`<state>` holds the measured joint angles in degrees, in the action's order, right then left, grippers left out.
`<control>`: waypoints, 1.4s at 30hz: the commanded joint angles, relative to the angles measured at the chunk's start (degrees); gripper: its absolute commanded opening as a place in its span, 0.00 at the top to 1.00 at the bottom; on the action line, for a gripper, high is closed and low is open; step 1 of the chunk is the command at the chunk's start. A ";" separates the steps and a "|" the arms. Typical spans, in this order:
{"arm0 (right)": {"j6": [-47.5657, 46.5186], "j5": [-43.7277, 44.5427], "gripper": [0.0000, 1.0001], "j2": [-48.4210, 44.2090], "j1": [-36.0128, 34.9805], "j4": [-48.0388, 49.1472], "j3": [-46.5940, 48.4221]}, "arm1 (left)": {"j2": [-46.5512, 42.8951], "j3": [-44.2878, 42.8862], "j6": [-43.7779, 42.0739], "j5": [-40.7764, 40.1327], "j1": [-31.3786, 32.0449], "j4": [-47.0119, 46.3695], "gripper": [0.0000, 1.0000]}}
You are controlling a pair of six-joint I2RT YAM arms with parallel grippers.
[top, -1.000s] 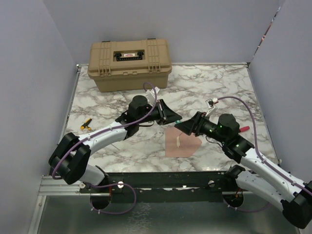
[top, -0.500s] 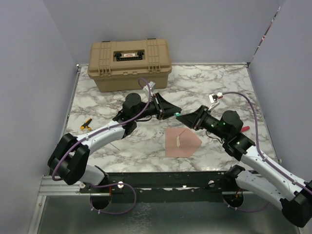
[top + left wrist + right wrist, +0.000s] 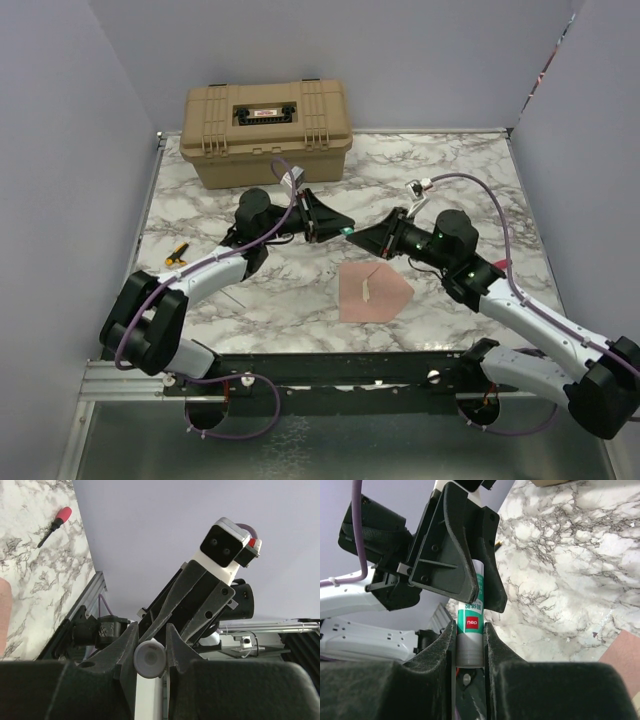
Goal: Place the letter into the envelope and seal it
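Observation:
The pinkish-brown envelope (image 3: 372, 292) lies flat on the marble table, its point to the right and a small pale strip on top. Its edge shows in the left wrist view (image 3: 4, 615) and the right wrist view (image 3: 625, 655). The letter is hidden. Above the table, behind the envelope, both grippers meet tip to tip on one glue stick (image 3: 470, 625). My left gripper (image 3: 343, 230) (image 3: 150, 647) is shut on its white end (image 3: 149, 659). My right gripper (image 3: 360, 240) (image 3: 469, 632) is shut on its grey end.
A tan hard case (image 3: 266, 130) stands at the back of the table. A small yellow-and-black tool (image 3: 176, 256) lies at the left. A red-handled screwdriver (image 3: 56, 524) lies at the right, partly behind my right arm. Purple walls close in three sides.
My right gripper has closed from wide open onto the glue stick that the left gripper holds. Both gripper tips have drifted a little to the left.

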<state>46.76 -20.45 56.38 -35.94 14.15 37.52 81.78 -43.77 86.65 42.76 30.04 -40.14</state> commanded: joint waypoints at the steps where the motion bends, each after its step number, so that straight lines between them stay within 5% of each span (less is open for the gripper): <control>1: -12.05 -9.19 1.00 1.72 -0.27 -8.91 3.93 | 1.64 1.71 0.46 -1.16 -7.16 -6.89 1.00; 9: -28.69 -14.91 1.00 5.46 -0.26 -22.78 11.12 | 6.07 0.72 1.19 0.98 -10.81 -13.49 1.00; 17: -31.87 -6.12 1.00 9.33 0.59 -28.52 15.01 | 6.16 3.17 -0.02 1.49 -13.33 -14.62 1.00; 21: -27.59 6.31 1.00 15.22 0.62 -32.50 18.64 | 5.88 5.55 -4.12 -0.26 -13.49 -14.04 1.00; 28: -20.98 26.03 0.99 35.04 2.05 -54.81 34.15 | 1.91 7.92 -24.45 -9.23 -13.46 6.18 1.00; 33: -22.93 23.70 0.99 42.24 7.03 -60.23 39.00 | 1.16 5.15 -33.64 -11.01 -12.90 18.40 1.00; 42: -28.15 20.88 0.99 47.99 17.91 -64.03 37.84 | 2.12 2.76 -39.60 -11.96 -9.93 26.01 1.00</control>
<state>22.04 1.21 101.80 -21.30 -45.21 75.57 84.40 -39.00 52.05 32.42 18.83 -19.16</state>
